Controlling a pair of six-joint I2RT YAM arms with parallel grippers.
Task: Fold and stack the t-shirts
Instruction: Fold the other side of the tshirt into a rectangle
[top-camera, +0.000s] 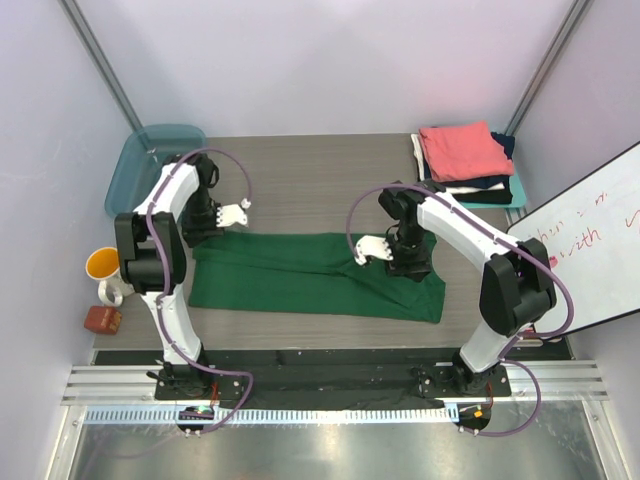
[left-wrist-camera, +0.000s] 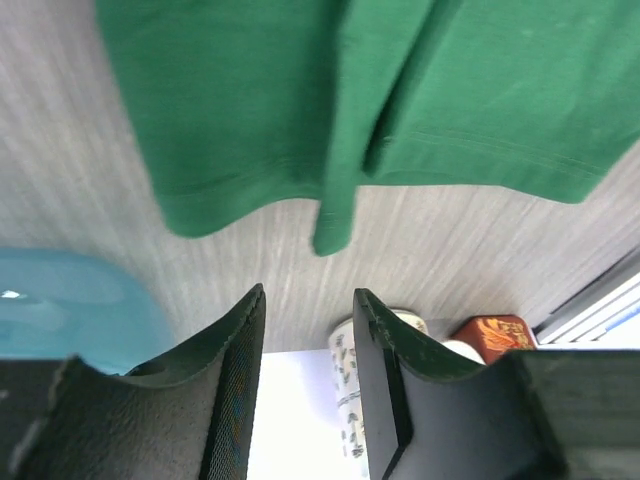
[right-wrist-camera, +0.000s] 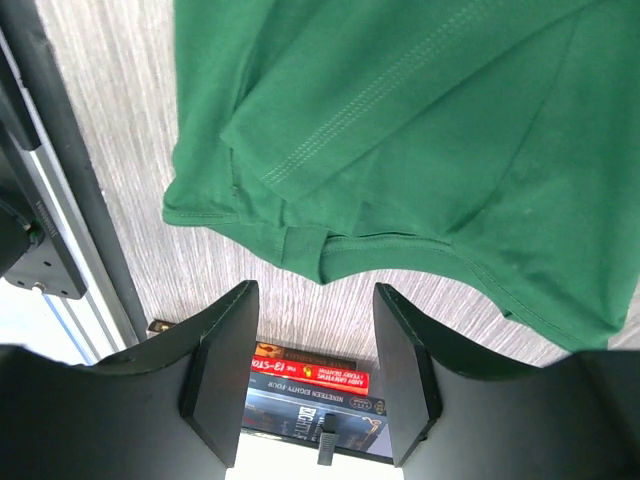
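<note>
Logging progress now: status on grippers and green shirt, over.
Left gripper open, empty. Right gripper open, empty. Dark green cloth t-shirt lies partly folded on grey table. Nothing obstructing.

**Pale booth around a grey wood-grain desk (top-camera: 320, 165)**

Plain lavender-white walls (top-camera: 330, 60) enclose it on three sides, with slanted metal poles (top-camera: 100, 60) in the far corners. A whiteboard (top-camera: 590, 250) with red scribbles stands at the right. An aluminium rail (top-camera: 320, 385) lines the near edge. Light is soft and even.
</note>
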